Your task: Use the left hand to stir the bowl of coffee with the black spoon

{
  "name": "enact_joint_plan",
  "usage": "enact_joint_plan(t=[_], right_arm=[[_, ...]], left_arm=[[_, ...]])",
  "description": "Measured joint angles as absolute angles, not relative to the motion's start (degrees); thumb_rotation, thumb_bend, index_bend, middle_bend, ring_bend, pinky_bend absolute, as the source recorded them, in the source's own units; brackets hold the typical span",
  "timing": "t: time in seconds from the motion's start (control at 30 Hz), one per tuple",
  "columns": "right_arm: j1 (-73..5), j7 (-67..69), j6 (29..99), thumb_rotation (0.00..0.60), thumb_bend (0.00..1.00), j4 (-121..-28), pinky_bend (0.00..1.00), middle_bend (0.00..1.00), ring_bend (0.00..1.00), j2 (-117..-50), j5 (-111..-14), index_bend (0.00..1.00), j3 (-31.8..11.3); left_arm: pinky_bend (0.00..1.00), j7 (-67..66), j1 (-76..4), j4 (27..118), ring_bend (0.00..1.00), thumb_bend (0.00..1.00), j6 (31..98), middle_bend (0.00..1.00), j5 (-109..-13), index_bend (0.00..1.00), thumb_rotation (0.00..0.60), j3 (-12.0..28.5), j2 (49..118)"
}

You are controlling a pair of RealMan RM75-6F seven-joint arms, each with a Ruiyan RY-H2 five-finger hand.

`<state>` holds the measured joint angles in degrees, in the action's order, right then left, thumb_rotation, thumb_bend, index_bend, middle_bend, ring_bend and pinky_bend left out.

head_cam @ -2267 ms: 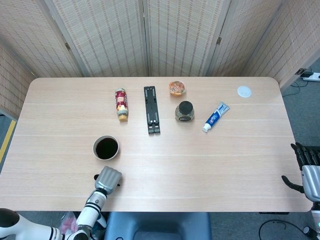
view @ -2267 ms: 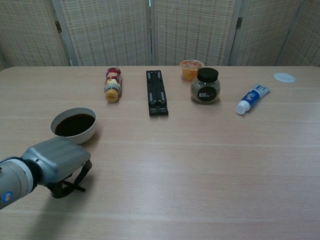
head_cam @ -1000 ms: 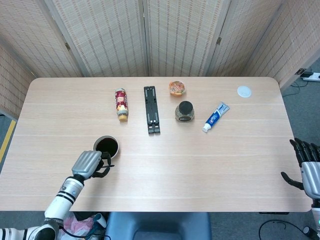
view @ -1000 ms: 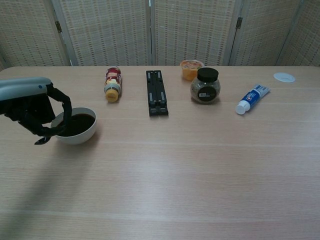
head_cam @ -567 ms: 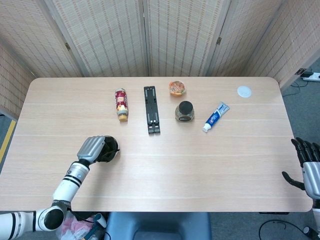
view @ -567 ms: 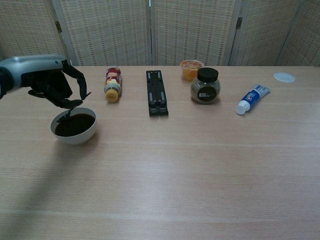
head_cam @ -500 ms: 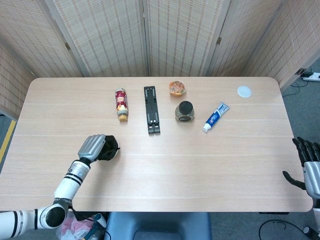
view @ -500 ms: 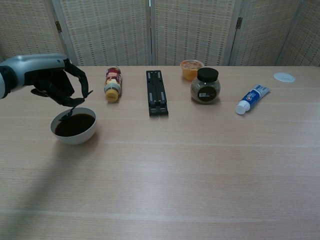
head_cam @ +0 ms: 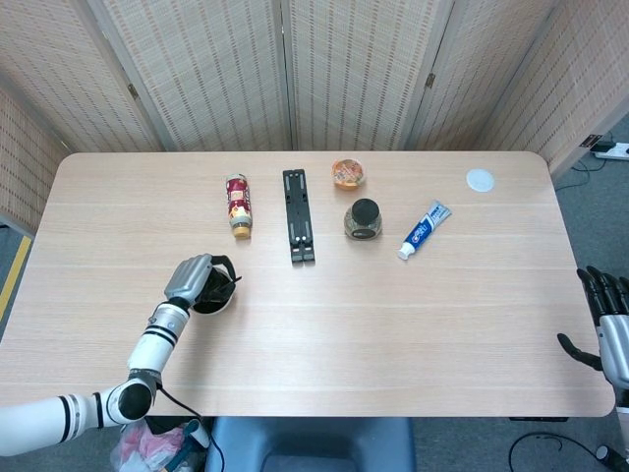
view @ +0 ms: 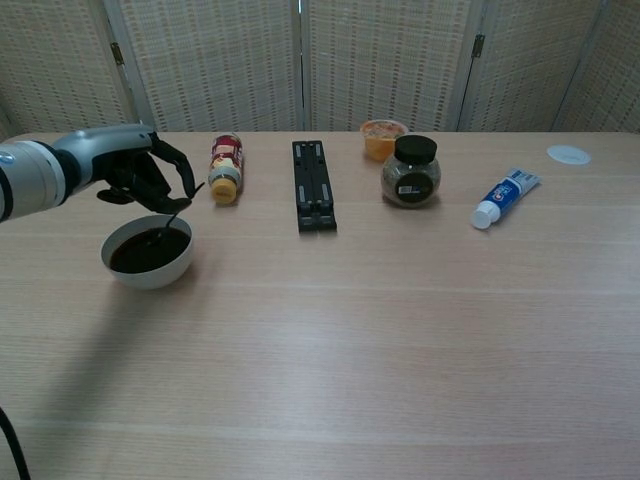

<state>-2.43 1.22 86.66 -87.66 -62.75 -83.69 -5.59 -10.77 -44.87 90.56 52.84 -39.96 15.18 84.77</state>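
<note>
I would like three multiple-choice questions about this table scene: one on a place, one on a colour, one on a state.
1. Where does the toothpaste tube lie?
A. right of the dark-lidded jar
B. beside the bowl
C. under the black rack

2. What colour is the bowl outside?
A. red
B. white
C. black

3. What is the left hand doing?
A. resting flat on the table
B. holding the black spoon over the bowl
C. gripping the bottle

Answers: 1 A, the chest view shows the tube right of the jar. 2 B, its wall is white around dark coffee. 3 B, the fingers pinch the spoon, its tip at the coffee.
</note>
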Motion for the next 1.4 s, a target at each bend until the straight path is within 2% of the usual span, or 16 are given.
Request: enact_joint_plan(t=[0.4, 0.83, 1.2, 1.4], right_arm=[[-2.92, 0.93, 86.13, 0.600, 0.13, -87.65, 0.09, 0.08, 0.08, -62.98, -83.63, 0.00, -5.76], [-3.24, 1.51, 85.50, 0.600, 0.13, -86.94, 0.09, 0.08, 0.08, -63.21, -83.39, 0.00, -5.72], [-2.74, 2.41, 86.08, 0.600, 0.13, -86.45, 0.09, 0.08, 0.08, -63.17, -83.09, 0.00, -5.74], [-2.66, 2.53, 86.03, 0.600, 0.13, -86.29, 0.09, 0.08, 0.08, -63.30, -83.05, 0.00, -5.64]], left_arm=[[1.00, -6.68, -43.60, 81.01, 1.00, 0.53, 52.03, 1.00, -42.26, 0.69, 0.600, 14.36, 89.76], [1.00, -5.61, -41.34, 81.90, 1.00, 0.53, 52.71, 1.00, -45.50, 0.69, 0.600, 13.24, 90.49], [1.00, -7.09, -43.43, 77.58, 1.00, 0.53, 52.29, 1.00, -44.97, 0.69, 0.600, 15.41, 94.20], [1.00, -8.12, -43.81, 76.36, 1.00, 0.53, 51.91, 1.00, -43.95, 0.69, 0.600, 16.30, 93.93]])
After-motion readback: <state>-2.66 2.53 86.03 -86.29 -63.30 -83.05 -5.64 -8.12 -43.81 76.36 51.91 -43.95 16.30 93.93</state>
